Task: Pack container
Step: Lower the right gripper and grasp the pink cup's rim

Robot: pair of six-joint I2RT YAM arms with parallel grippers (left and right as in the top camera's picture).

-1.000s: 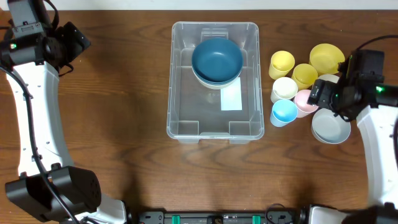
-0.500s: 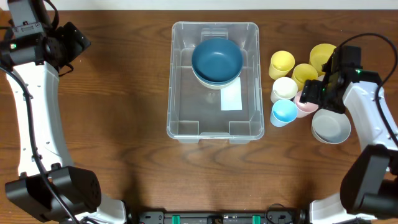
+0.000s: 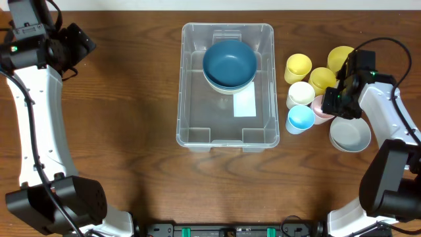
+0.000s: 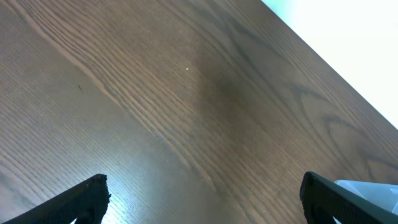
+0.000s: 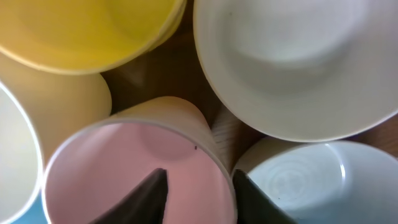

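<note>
My right gripper point(image 5: 198, 186) points down just right of the container point(image 3: 192, 85), jaws narrow astride the rim of the pink cup point(image 5: 118, 180); whether they pinch it, I cannot tell. A second ago they were wider and farther from the container. My left gripper point(image 4: 205, 199) is wide.

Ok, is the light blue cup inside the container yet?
No, the light blue cup stands on the table just outside the container.

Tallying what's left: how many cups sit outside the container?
5, right of the container: yellow cup, second yellow cup, cream cup, blue cup, pink cup at the right gripper; its arm may hide more.
</note>
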